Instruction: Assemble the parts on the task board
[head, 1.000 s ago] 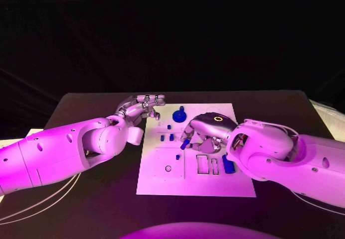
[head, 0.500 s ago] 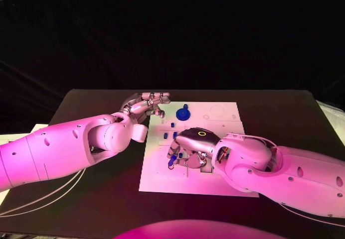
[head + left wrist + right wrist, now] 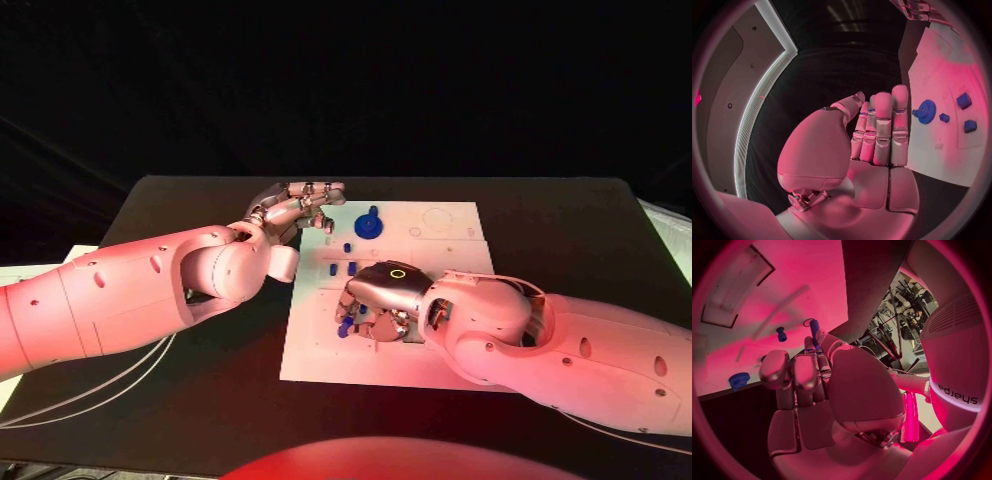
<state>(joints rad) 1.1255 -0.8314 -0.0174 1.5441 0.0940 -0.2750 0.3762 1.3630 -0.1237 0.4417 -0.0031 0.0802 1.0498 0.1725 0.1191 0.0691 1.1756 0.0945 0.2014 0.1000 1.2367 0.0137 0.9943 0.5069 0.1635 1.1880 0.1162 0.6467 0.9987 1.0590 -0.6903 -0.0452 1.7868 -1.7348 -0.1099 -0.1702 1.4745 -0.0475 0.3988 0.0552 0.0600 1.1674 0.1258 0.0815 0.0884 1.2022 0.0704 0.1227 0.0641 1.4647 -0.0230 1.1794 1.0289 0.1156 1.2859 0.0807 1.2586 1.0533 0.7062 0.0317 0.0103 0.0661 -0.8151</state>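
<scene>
On the white task board (image 3: 447, 225), mid-bench, a thin blue peg (image 3: 814, 330) is pinched upright in the right hand (image 3: 378, 305). Near the board's far edge a blue gear (image 3: 368, 226) is seated. Beside it the left hand (image 3: 296, 210) is held empty, fingers straight together.

- The right hand (image 3: 811, 390) pinches a thin blue peg (image 3: 814, 332) over the white task board (image 3: 786, 285);
- a small blue peg (image 3: 781, 334) stands nearby (a blue gear (image 3: 738, 380) sits at the board's edge).
</scene>
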